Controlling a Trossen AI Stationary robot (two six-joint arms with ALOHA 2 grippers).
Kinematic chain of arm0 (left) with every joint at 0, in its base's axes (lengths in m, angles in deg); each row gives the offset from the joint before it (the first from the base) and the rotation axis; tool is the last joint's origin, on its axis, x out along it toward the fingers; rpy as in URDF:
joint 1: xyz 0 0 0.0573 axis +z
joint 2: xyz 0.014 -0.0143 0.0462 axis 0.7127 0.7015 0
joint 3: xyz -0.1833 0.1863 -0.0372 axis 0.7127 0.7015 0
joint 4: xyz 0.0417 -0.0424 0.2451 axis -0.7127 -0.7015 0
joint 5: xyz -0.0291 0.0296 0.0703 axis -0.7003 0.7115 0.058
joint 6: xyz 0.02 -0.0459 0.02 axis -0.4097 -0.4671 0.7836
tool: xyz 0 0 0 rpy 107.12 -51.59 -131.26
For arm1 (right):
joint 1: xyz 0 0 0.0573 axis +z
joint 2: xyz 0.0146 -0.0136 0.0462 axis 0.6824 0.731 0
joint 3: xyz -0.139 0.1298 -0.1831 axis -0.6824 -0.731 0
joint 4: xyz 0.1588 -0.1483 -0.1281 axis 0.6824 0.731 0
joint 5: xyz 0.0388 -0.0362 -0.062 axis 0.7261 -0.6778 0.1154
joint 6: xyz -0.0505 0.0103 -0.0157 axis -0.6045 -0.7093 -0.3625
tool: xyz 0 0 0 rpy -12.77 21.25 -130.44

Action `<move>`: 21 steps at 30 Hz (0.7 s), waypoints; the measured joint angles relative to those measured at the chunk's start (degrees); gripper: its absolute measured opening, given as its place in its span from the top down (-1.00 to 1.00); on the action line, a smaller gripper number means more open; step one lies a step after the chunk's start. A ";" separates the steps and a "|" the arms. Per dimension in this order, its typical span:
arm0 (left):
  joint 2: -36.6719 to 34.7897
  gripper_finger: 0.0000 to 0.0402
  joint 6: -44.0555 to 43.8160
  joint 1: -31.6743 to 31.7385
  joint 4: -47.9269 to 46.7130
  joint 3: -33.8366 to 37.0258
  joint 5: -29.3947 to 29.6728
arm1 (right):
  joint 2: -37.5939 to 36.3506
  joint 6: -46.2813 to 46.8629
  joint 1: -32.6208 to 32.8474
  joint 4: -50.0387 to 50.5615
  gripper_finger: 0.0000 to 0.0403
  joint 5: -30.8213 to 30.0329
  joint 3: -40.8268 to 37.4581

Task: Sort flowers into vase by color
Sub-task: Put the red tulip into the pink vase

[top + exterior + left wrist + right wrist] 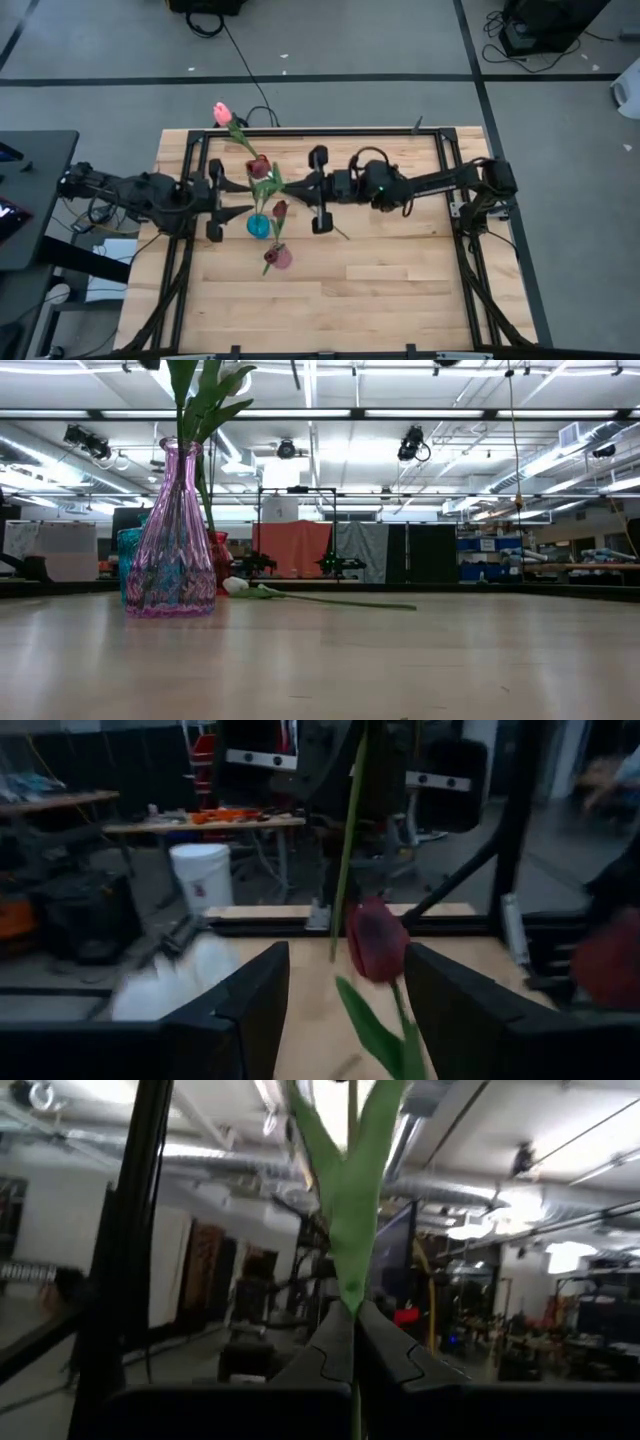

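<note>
My right gripper [284, 187] is shut on the green stem of a pink tulip, whose head [222, 113] reaches out past the table's far edge. My left gripper [250, 197] is open and faces it from the left, with a dark red tulip [377, 938] between its fingers, untouched. Three vases stand between the grippers: a pink one [170, 540], a blue one [258, 226] and a red one [218, 555]. Dark red tulips [280, 208] stand in them. A white tulip [236, 586] lies flat on the table. The low view shows neither gripper. My right gripper pinches the pink tulip's stem [350, 1302] between its two fingers, where the leaves branch off. The fingers come level from the table's right and lie across the stem. The flower is lifted clear and slants away toward the far left.
A black metal frame [300, 132] runs round the table's far edge and sides. The near half of the wooden table [380, 300] is bare. The white tulip's stem [350, 602] lies below my right gripper.
</note>
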 joint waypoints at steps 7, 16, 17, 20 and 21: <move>9.36 -0.01 6.50 0.00 -2.54 -11.27 1.22 | 0.50 -0.26 -1.57 17.65 0.96 4.49 12.41; 15.77 -0.01 12.35 1.59 -2.37 -21.01 1.06 | 0.54 -0.86 -1.95 21.80 0.96 4.95 16.57; 16.47 -0.01 12.70 2.17 -2.32 -21.79 1.06 | 0.54 -1.04 -2.04 21.86 0.96 5.01 16.57; 18.89 -0.01 13.76 4.16 -1.80 -23.42 -0.16 | 0.56 -1.96 -2.30 22.08 0.96 4.97 16.57; 19.53 -0.01 13.87 4.72 -1.69 -23.73 -1.00 | 0.56 -2.25 -2.37 22.02 0.96 4.97 16.57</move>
